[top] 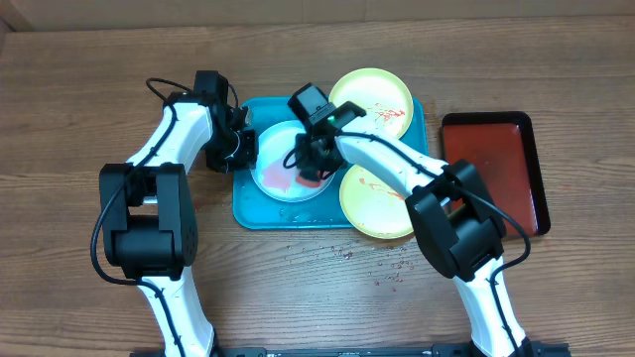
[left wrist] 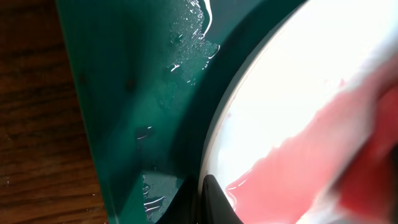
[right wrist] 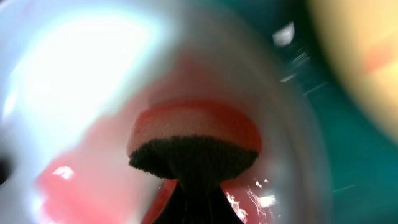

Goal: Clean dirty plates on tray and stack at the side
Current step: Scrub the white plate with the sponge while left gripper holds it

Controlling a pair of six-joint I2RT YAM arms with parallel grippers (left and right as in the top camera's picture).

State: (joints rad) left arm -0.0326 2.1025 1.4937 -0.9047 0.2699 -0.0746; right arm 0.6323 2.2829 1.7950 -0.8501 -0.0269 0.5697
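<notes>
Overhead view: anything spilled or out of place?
Yes. Small red specks are scattered on the wooden table just in front of the turquoise rectangular plastic tray. The round pale yellow-green plastic plate nearest them overhangs the tray's front rim.

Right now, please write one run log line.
left fingers: shut on light blue plate rim | right fingers: shut on sponge, on that plate | red sauce: smeared there

White arms [top: 171, 134], black joints [top: 149, 218], cables [top: 96, 238].

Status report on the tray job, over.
Left end effector shut on blue plate rim. Right end effector shut on sponge, pressed on its red smear. Nothing blocking.
</notes>
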